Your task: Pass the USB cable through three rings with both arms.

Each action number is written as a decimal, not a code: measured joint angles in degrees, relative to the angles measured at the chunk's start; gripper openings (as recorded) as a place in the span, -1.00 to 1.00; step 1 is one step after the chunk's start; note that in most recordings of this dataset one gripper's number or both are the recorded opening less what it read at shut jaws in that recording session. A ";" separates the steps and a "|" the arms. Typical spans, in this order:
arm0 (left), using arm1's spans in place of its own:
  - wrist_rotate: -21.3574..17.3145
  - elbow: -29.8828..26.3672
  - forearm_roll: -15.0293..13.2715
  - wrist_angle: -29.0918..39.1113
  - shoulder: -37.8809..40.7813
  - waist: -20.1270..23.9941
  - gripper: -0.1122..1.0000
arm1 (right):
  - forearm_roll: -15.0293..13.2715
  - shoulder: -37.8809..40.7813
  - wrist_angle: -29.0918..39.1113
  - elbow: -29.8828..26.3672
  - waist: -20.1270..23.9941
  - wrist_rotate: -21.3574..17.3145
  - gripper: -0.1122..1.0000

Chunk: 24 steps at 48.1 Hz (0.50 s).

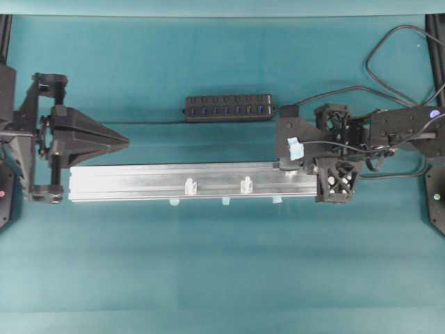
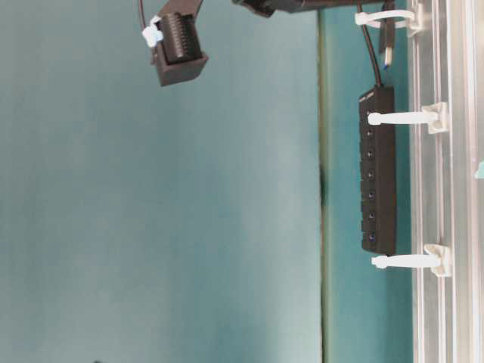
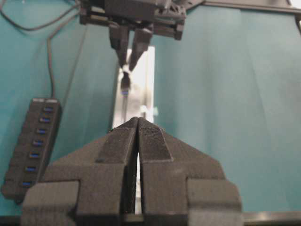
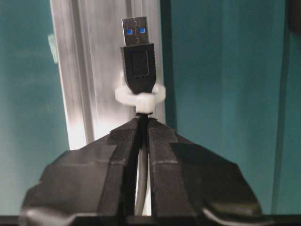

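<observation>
Right wrist view, centre: my right pincer, clamped on the cable, has its plug through the first ring; next, feed toward my shut, empty left pincer.

The rail lay across the table, three rings standing along it. The USB hub lay at 12 o'clock of the rail. The left claw sat at 9 o'clock, the right claw at 3 o'clock, the USB plug poking through the nearest ring.
</observation>
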State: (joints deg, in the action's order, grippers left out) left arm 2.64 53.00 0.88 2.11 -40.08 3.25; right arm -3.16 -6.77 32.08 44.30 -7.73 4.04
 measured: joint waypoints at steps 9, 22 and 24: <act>0.26 -1.67 0.00 -0.44 4.83 0.09 -0.76 | 0.09 0.00 -0.44 0.00 0.09 0.00 -0.95; 0.26 -5.89 0.00 -4.13 13.01 0.53 -0.76 | 0.18 0.00 -1.76 0.18 0.18 0.00 -0.95; 0.26 -6.33 0.00 -4.75 14.06 0.70 -0.76 | 0.18 -0.09 -1.85 0.18 0.18 0.00 -0.95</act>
State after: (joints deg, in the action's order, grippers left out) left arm 2.90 46.67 0.88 -2.64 -26.02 3.96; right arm -2.99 -6.86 30.23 44.47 -7.56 4.04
